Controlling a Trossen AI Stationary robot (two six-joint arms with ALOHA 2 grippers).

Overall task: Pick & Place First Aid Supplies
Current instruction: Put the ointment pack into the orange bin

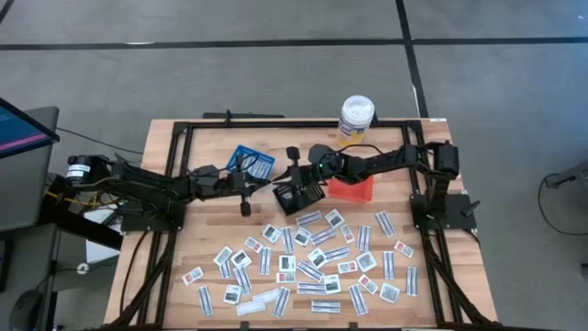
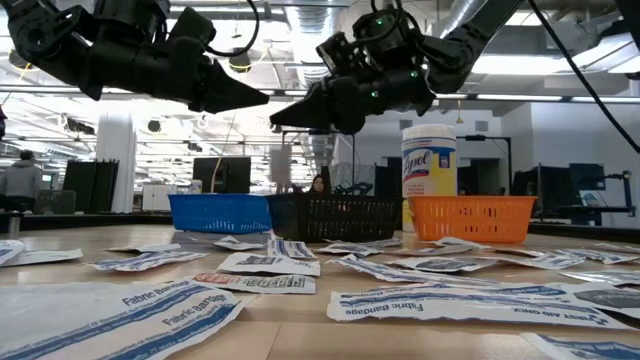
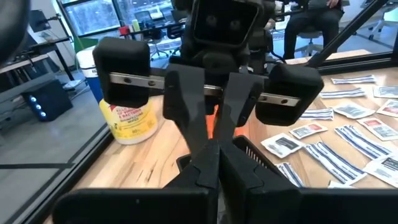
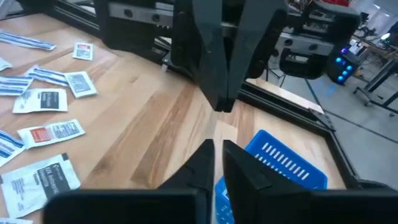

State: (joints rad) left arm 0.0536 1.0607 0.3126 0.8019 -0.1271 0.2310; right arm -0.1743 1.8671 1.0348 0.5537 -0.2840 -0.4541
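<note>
Black basket [image 1: 296, 197] partly hidden by grippers (packet print illegible).

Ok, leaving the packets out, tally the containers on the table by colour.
Blue basket: 1
Black basket: 1
Orange basket: 1
White bottle: 1
Total: 4

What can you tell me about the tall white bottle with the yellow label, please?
The tall white bottle with the yellow label is a plastic-looking canister with a white lid, standing upright at the table's far edge, just behind the orange basket. Dark blue lettering shows on its label. Neither gripper touches it, and I cannot tell whether it touches the basket.
</note>
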